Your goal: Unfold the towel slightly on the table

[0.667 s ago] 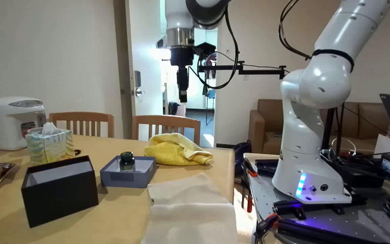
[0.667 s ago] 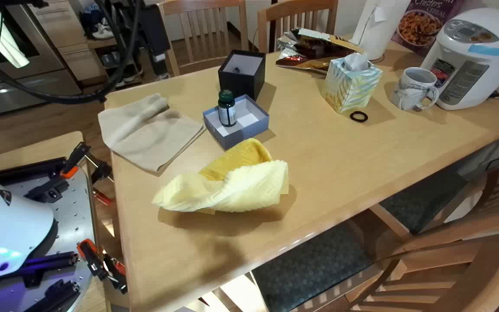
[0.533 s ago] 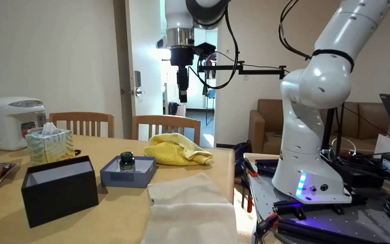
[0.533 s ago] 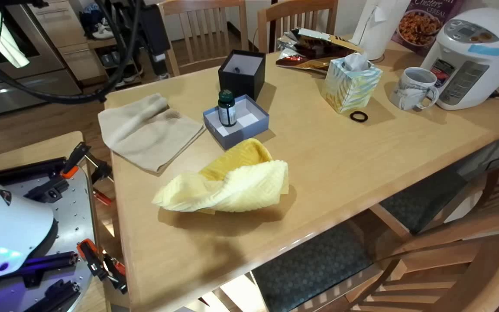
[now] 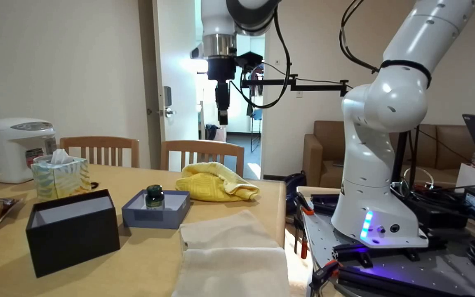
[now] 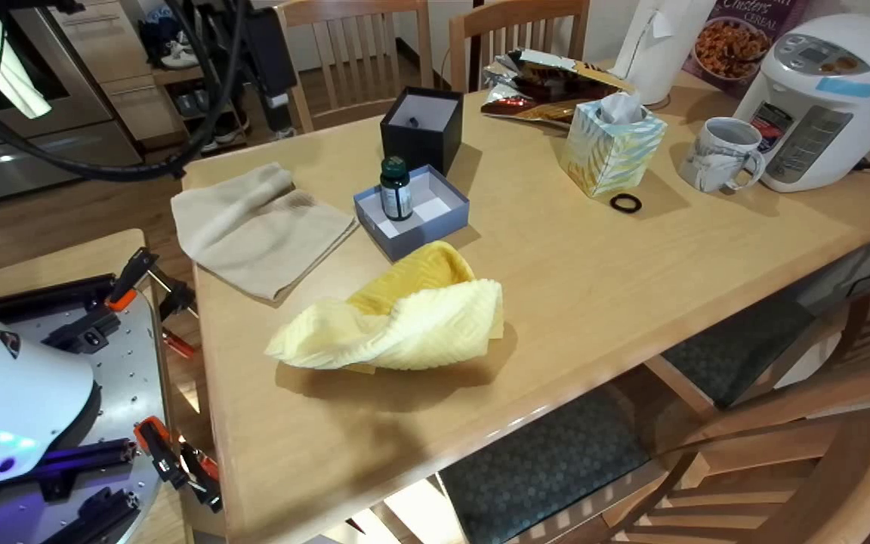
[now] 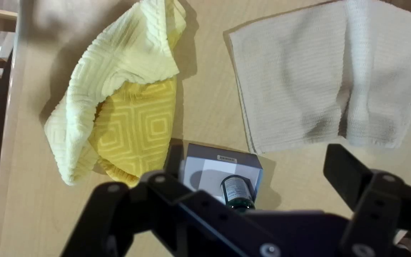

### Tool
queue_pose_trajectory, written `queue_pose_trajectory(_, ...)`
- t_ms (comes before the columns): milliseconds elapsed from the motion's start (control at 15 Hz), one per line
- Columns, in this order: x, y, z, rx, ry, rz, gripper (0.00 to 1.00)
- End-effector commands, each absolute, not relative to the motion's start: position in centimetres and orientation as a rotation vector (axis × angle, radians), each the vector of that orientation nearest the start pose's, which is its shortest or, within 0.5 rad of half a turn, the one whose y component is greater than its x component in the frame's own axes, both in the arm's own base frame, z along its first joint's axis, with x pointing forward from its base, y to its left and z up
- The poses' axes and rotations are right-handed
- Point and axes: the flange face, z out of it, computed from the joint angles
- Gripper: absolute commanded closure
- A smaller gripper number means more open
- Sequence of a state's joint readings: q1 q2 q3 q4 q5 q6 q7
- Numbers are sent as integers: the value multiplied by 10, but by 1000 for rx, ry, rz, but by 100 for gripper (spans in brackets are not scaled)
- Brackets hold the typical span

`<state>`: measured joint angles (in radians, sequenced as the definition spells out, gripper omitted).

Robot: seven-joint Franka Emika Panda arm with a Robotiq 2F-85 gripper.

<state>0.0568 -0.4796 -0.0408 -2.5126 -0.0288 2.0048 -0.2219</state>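
The yellow towel lies bunched and partly folded over on the light-brown wooden table. In an exterior view, a paler flap of the towel curls over its deeper yellow side. My gripper hangs well above the table, pointing down and apart from the cloth. In the wrist view the fingers of the gripper stand wide apart with nothing held between them. The whole visible towel is to the left there, its lower end near the left finger.
A beige cloth lies near the table edge on the robot's side. Beside the towel is a shallow grey-blue box with a dark bottle. A black box, tissue box, mug and water boiler stand farther along.
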Motion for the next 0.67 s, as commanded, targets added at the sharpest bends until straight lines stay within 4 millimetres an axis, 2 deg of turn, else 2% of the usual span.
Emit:
queue_pose_trajectory(0, 394, 4, 444, -3128, -398, 54, 0)
queue_pose_trajectory(267, 404, -7, 439, -3165, -370, 34, 0)
queue_pose_trajectory(600, 422, -37, 403, -3287, -229, 80, 0)
